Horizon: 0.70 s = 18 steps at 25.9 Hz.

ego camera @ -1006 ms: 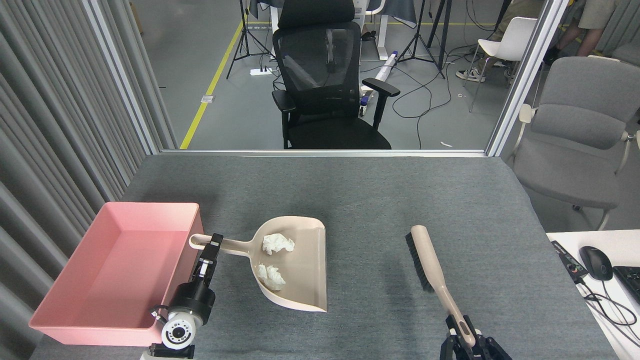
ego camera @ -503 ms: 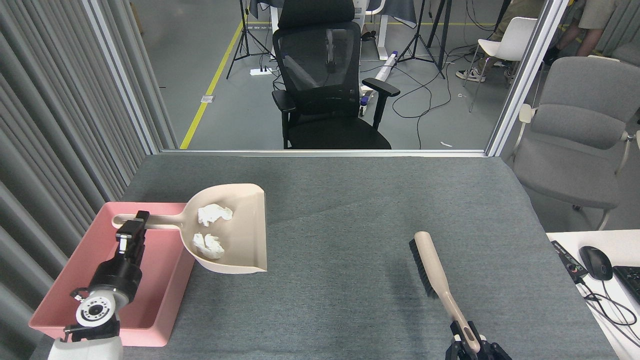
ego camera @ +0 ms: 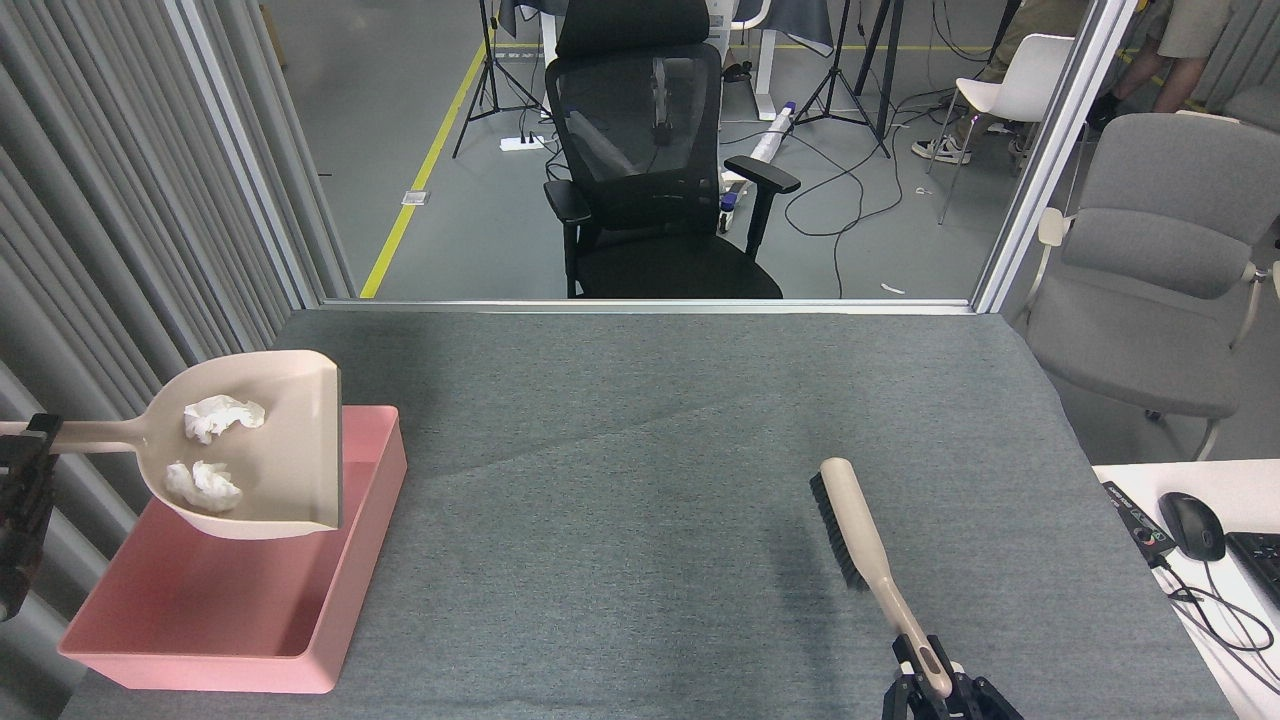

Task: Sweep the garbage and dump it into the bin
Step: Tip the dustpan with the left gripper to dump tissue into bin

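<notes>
- Right now I have the beige plastic dustpan with the long handle (ego camera: 265, 455) held above the large shallow pink plastic tray that serves as the bin (ego camera: 370, 560), its open lip facing right, over the tray's right half.
- Both crumpled white tissue wads, the garbage (ego camera: 222, 415), lie in the back of the pan, one toward the far side and one (ego camera: 203, 486) toward the near side, neither in the bin yet.
- My left gripper (ego camera: 30, 445) clamps the handle at the frame's left edge; the handle's long axis runs left to right, so I judge tipping the lip down should spill the wads into the tray.
- My right gripper (ego camera: 935, 680) holds the beige hand brush with dark bristles (ego camera: 860, 530) by its handle end, well apart from the bin.
- Most of my left arm is cut off, and the pan hides the tray's far left corner.
</notes>
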Each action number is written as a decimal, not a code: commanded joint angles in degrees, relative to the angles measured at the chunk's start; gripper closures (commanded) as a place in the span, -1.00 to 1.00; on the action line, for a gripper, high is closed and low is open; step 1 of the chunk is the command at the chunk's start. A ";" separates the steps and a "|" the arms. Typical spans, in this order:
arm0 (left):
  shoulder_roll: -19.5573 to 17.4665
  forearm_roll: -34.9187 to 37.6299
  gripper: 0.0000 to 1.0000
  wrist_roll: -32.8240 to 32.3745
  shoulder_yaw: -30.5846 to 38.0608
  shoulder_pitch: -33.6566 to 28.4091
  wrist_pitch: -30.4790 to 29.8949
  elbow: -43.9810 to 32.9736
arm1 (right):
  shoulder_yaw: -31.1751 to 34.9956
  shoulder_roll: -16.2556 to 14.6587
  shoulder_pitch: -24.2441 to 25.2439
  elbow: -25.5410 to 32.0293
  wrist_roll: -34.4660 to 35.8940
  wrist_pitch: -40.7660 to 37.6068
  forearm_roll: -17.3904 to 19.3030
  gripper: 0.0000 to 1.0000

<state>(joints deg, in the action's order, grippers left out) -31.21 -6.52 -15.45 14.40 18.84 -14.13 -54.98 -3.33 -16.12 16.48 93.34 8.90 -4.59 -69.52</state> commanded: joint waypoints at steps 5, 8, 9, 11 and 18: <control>-2.97 -0.07 0.64 -0.55 0.01 0.23 -3.80 6.99 | -0.10 -0.40 0.22 0.00 -0.11 -0.42 -0.35 0.53; -4.64 0.37 0.64 -0.46 0.10 1.37 -7.14 12.17 | -0.10 -0.40 0.22 0.09 -0.11 -0.50 -0.44 0.51; -4.82 0.72 0.64 -0.46 0.01 2.60 -8.90 14.37 | -0.10 -0.40 0.22 0.09 -0.11 -0.50 -0.44 0.50; -6.14 2.30 0.64 -0.37 -0.07 4.10 -12.24 19.21 | -0.10 -0.22 0.22 0.09 -0.11 -0.50 -0.44 0.50; -8.34 16.19 0.64 0.42 -0.07 10.34 -22.43 27.82 | -0.01 -0.05 0.13 0.18 -0.02 -0.59 -0.44 0.50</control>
<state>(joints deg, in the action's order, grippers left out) -38.98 4.17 -15.58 14.31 26.77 -32.91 -29.39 -3.40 -16.30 16.69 93.46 8.53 -5.15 -69.96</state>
